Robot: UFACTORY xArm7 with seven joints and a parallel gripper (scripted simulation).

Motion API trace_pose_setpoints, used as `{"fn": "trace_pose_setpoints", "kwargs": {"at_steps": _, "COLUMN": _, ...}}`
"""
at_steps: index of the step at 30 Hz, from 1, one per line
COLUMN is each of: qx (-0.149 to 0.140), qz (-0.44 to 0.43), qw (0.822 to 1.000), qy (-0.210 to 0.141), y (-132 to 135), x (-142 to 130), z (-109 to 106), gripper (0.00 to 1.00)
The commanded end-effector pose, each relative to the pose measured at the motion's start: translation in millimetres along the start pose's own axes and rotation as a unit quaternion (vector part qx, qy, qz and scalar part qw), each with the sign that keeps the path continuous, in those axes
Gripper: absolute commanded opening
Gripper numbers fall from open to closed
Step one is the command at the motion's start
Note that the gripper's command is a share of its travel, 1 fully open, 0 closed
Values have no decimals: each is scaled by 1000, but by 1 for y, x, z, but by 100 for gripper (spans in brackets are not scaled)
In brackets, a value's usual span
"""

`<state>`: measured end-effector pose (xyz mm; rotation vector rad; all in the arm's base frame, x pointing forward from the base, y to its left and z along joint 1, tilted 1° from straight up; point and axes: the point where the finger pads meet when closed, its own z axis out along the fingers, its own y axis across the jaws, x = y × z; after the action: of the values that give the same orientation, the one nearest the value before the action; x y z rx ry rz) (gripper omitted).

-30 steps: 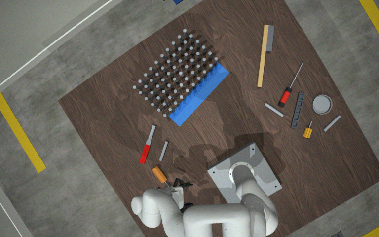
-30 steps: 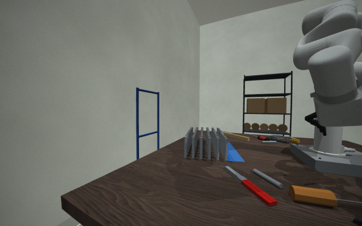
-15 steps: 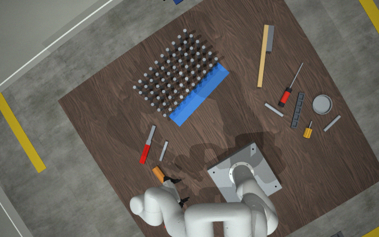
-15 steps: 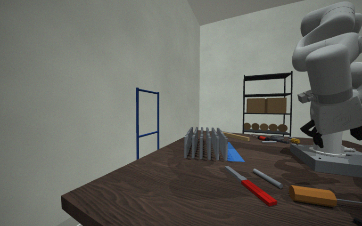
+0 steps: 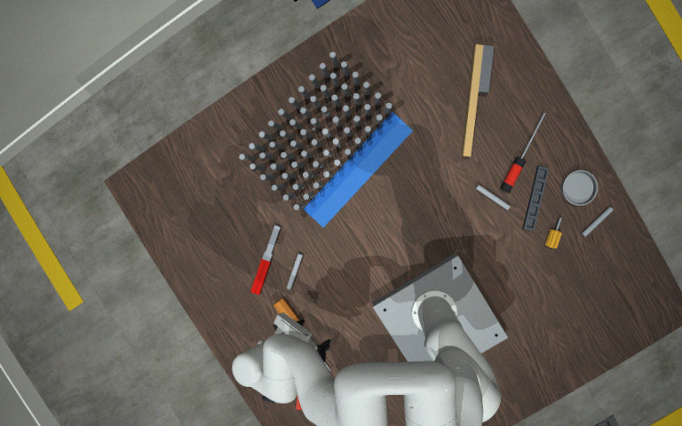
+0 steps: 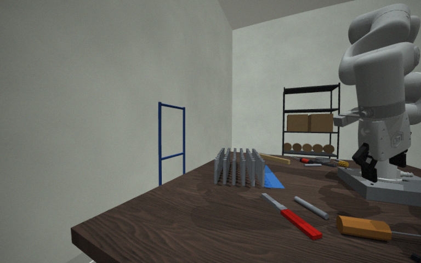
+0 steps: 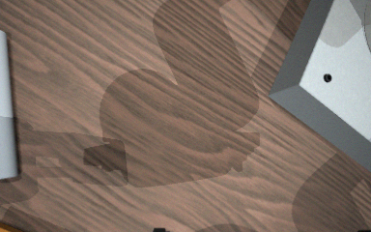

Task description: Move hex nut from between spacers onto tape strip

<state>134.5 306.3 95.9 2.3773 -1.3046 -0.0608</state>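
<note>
Many upright grey spacers (image 5: 316, 130) (image 6: 239, 167) stand in a dense grid at the table's far side. The hex nut is hidden among them; I cannot see it. The blue tape strip (image 5: 359, 168) (image 6: 274, 181) lies flat along the grid's edge. The hook pick lies near the front edge; its orange-brown handle (image 5: 285, 307) (image 6: 363, 228) shows, and its tip is hidden under my arm. My gripper (image 6: 383, 165) is open and empty. It points down, well above the table, between the handle and the arm's base plate (image 5: 472, 306) (image 7: 333, 82). In the overhead view the arm mostly covers it.
A red-handled chisel (image 5: 261, 276) (image 6: 299, 223) and a grey rod (image 5: 294, 271) (image 6: 311, 207) lie between the pick and the spacers. At the right are a wooden brush (image 5: 475, 100), a red screwdriver (image 5: 513, 173), a round dish (image 5: 579, 186) and other small tools.
</note>
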Motion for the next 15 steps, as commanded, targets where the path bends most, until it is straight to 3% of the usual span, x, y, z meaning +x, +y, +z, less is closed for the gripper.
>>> {"fn": "trace_pose_setpoints", "kwargs": {"at_steps": 1, "qx": 29, "qz": -84, "qw": 996, "qy": -17, "y": -15, "x": -4, "z": -3, "gripper": 100}}
{"fn": "trace_pose_setpoints", "kwargs": {"at_steps": 5, "qx": 62, "qz": -164, "qw": 984, "qy": -20, "y": -28, "x": -7, "z": -8, "gripper": 100}}
{"fn": "trace_pose_setpoints", "kwargs": {"at_steps": 7, "qx": 62, "qz": -164, "qw": 984, "qy": -20, "y": -28, "x": -7, "z": -8, "gripper": 100}}
{"fn": "trace_pose_setpoints", "kwargs": {"at_steps": 12, "qx": 107, "qz": -273, "qw": 956, "qy": -17, "y": -46, "x": -12, "z": -15, "gripper": 100}}
{"fn": "trace_pose_setpoints", "kwargs": {"at_steps": 14, "qx": 107, "qz": -273, "qw": 956, "qy": -17, "y": -46, "x": -12, "z": -15, "gripper": 100}}
{"fn": "trace_pose_setpoints", "kwargs": {"at_steps": 15, "qx": 121, "qz": -305, "qw": 945, "qy": -14, "y": -51, "x": -14, "z": -17, "gripper": 100}}
